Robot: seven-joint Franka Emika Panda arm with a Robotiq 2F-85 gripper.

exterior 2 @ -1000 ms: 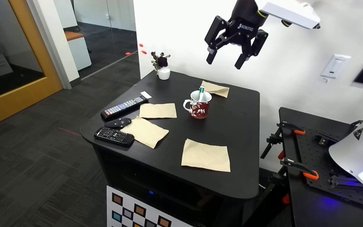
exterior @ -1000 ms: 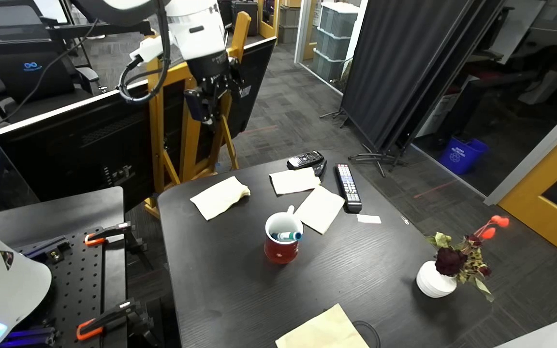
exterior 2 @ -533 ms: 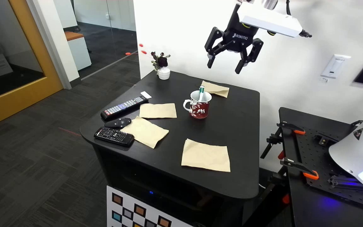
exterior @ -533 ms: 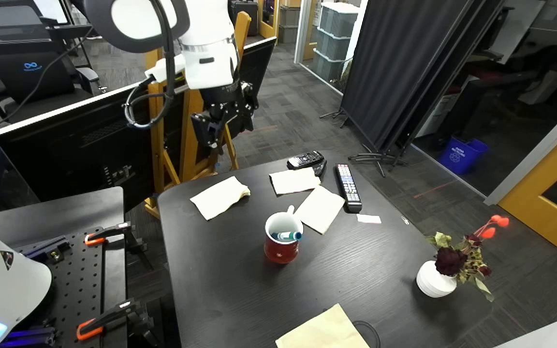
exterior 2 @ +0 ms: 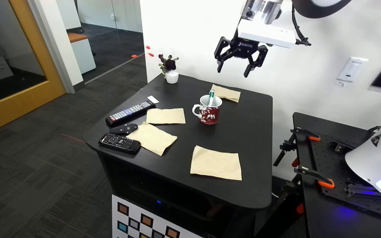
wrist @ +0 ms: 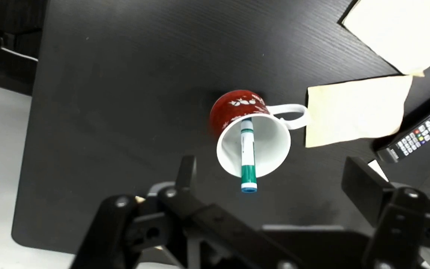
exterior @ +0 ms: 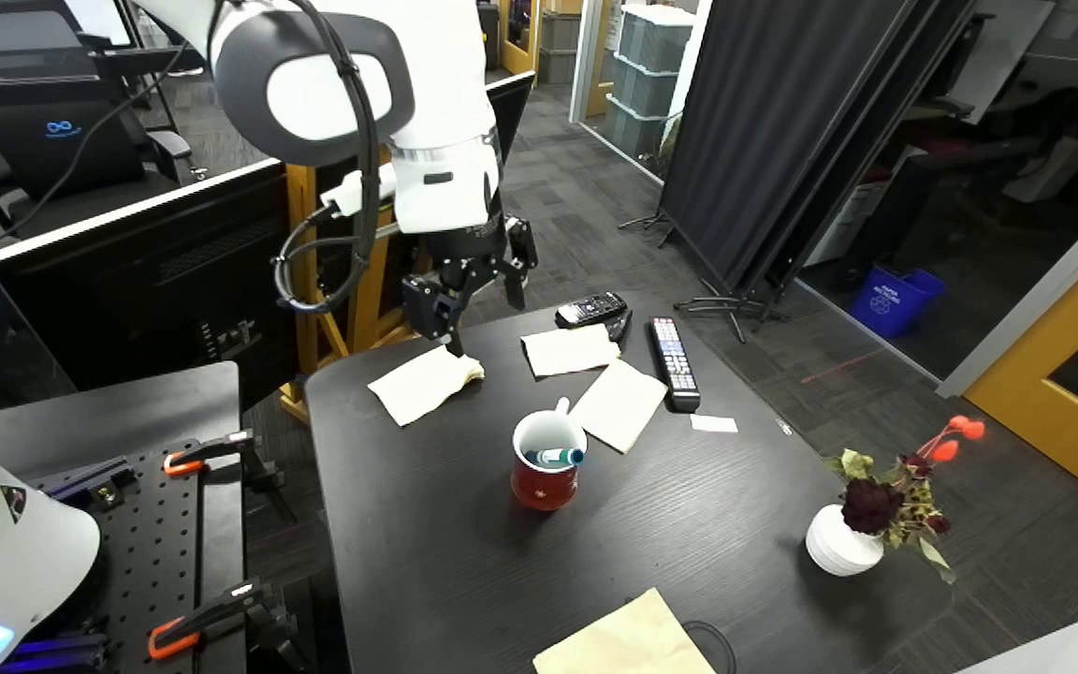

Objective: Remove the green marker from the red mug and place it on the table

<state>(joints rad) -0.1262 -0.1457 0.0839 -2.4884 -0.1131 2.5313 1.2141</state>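
The red mug with a white inside stands upright on the dark table in both exterior views point(exterior: 544, 489) point(exterior 2: 209, 116). The green marker point(exterior: 560, 457) point(exterior 2: 211, 96) leans inside it, with its capped end above the rim. In the wrist view, the marker point(wrist: 248, 153) lies across the mug's opening point(wrist: 233, 108), its white-and-green body pointing towards my gripper; its lower tip is down in the mug. The table point(exterior: 436, 543) point(exterior 2: 246, 132) point(wrist: 118, 112) is black. My gripper point(exterior: 485, 328) point(exterior 2: 233, 72) point(wrist: 269, 165) is open and empty, above and apart from the mug.
Several pale paper sheets point(exterior: 422, 382) point(exterior 2: 216, 163) point(wrist: 353, 110) lie on the table. Remotes point(exterior: 675, 365) point(exterior 2: 131, 112) lie near one edge. A white vase with flowers point(exterior: 844, 541) point(exterior 2: 172, 76) stands at a far corner. The mug's handle point(exterior 2: 196, 110) points towards the papers.
My open gripper has moved down and closer to the table; in an exterior view it has also shifted right. The mug and marker have not moved.
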